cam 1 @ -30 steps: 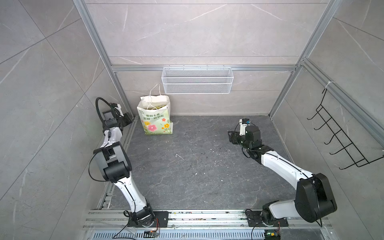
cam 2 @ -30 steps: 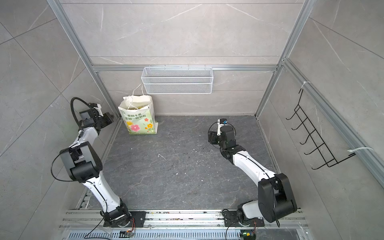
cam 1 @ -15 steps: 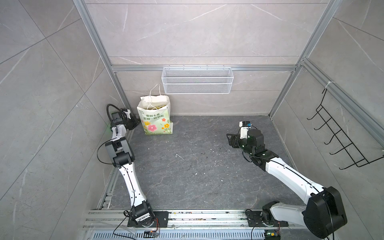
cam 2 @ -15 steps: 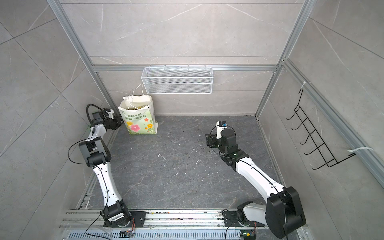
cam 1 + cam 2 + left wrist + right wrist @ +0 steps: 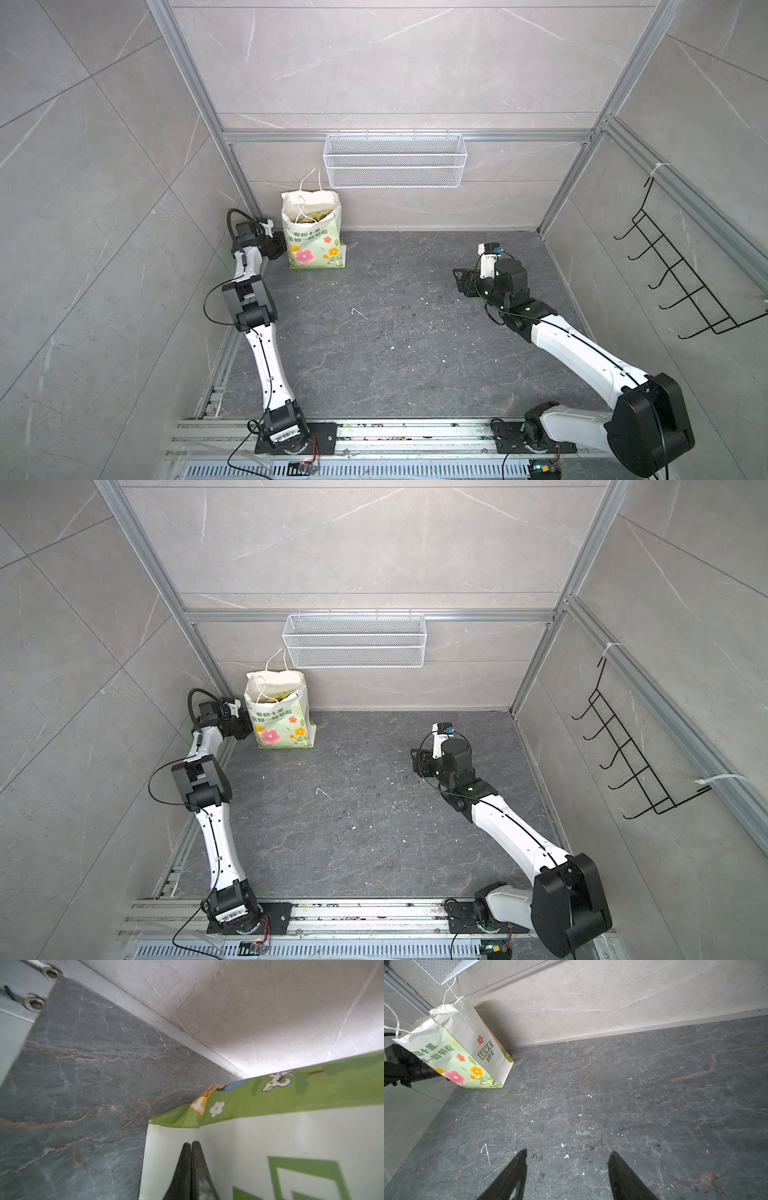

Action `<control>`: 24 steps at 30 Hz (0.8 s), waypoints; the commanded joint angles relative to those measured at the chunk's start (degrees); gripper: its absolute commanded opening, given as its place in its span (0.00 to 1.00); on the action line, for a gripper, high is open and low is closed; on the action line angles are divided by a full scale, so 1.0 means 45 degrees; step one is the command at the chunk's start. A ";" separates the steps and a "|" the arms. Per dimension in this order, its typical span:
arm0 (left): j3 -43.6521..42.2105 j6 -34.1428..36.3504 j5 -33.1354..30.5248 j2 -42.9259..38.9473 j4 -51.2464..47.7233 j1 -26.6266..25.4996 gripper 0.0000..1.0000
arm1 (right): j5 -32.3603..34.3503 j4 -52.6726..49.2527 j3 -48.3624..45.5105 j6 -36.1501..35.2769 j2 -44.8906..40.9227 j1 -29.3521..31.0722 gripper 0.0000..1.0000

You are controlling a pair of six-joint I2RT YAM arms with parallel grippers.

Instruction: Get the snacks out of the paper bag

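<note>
We see white arm links (image 5: 265, 365), boxy black joints (image 5: 249, 301), looped black cable (image 5: 229, 218), barcode sticker (image 5: 284, 435) on one base (image 5: 326, 436), tapered black fingers (image 5: 513, 1176).

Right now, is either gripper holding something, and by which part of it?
Nothing is held. The left gripper has its fingers shut together, empty, beside the paper bag. The right gripper is open over the floor, empty.

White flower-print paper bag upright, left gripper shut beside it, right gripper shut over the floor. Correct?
No: the right gripper is open, jaws apart over the dark stone floor, per the right wrist view. The white flower-print paper bag is upright, left gripper shut beside it.
</note>
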 commanded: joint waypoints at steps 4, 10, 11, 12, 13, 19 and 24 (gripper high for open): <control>0.0214 0.0146 0.0626 0.0279 -0.1133 -0.0649 0.00 | -0.0351 0.0036 0.0327 0.0291 -0.0118 0.0067 0.64; -0.0535 0.0826 0.0715 -0.0381 -0.1428 -0.1110 0.00 | -0.0327 0.0205 0.0396 0.0297 0.0122 0.0052 0.64; -0.0726 0.1033 0.0688 -0.0558 -0.1410 -0.1221 0.00 | -0.0339 0.0240 0.0441 0.0276 0.0224 0.0068 0.64; -0.0867 0.1228 0.0702 -0.0730 -0.1389 -0.1318 0.00 | -0.0391 0.0249 0.0524 0.0260 0.0331 0.0081 0.64; -0.0964 0.1348 0.0707 -0.0852 -0.1389 -0.1397 0.00 | -0.0457 0.0261 0.0590 0.0255 0.0429 0.0071 0.64; -0.1483 0.2149 0.0880 -0.1649 -0.1687 -0.1760 0.00 | -0.0782 0.0488 0.0909 0.0333 0.0761 0.0061 0.64; -0.2645 0.1368 0.0299 -0.2558 0.0015 -0.1531 0.00 | -0.0769 0.0505 0.0989 0.0350 0.0742 0.0074 0.64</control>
